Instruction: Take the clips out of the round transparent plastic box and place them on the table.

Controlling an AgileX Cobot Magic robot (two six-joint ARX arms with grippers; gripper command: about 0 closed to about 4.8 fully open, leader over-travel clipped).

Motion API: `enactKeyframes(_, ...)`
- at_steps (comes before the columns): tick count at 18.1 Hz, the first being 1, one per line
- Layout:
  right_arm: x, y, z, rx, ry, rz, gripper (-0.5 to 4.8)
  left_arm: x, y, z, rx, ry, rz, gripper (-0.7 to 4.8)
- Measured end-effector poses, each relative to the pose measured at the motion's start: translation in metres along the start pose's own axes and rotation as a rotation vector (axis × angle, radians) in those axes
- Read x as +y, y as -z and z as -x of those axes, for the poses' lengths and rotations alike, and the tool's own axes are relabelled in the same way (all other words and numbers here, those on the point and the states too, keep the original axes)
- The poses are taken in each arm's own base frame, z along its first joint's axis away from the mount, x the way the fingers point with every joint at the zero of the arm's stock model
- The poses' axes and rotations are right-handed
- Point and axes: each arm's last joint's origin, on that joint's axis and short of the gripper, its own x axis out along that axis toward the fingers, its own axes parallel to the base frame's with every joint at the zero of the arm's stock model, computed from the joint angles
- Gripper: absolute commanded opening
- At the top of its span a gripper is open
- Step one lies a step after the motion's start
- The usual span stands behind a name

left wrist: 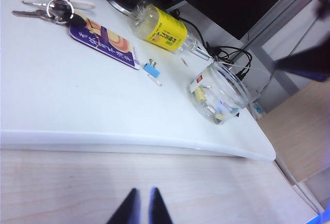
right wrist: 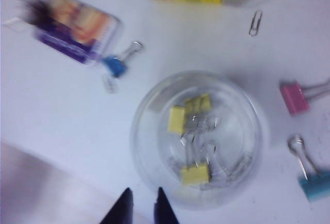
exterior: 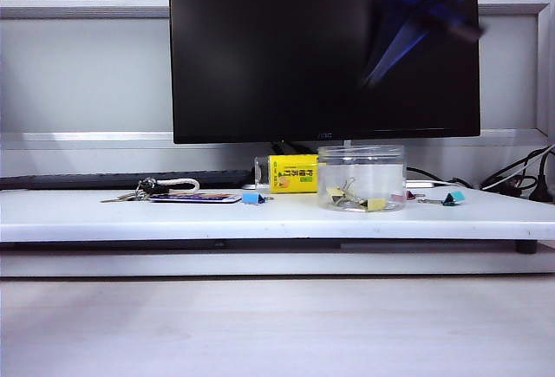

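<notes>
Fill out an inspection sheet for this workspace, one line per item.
Surface: white table, flat.
Job's things: yellow clips lie inside the round transparent plastic box, lid off.
Clutter: keys with tag, blue clip, pink clip, teal clip, yellow bottle, paperclip.
Grippers: right claw above the box, slightly parted; left claw short of the table's front edge, nearly shut.
Cables: black tangle behind the table.
Surroundings: dark monitor.

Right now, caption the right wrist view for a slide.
Right gripper hovering over the open round transparent plastic box with three yellow clips inside.
</notes>
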Motion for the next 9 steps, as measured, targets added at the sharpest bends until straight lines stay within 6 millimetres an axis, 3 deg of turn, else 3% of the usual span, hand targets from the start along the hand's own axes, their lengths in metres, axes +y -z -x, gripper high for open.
enactKeyframes(2,0.013,-0.011,-0.026,0.04,0.05,0.043,0.67,0.0,0.0,0.0,0.0,0.0,-0.009,0.3)
enactKeyframes(4,0.011,-0.014,-0.043,0.067,0.076,0.041,0.68,0.0,0.0,0.0,-0.001,0.001,-0.081,0.34)
enactKeyframes(6,0.007,-0.013,-0.05,0.087,0.099,0.034,0.68,-0.004,-0.004,0.001,-0.011,0.002,-0.164,1.87)
enactKeyframes(7,0.007,-0.013,-0.05,0.087,0.098,0.041,0.68,-0.01,-0.011,0.004,-0.044,-0.008,-0.185,2.19)
enactKeyframes(9,0.007,-0.013,-0.05,0.083,0.096,0.047,0.68,-0.026,-0.029,0.012,-0.107,-0.02,-0.218,2.19)
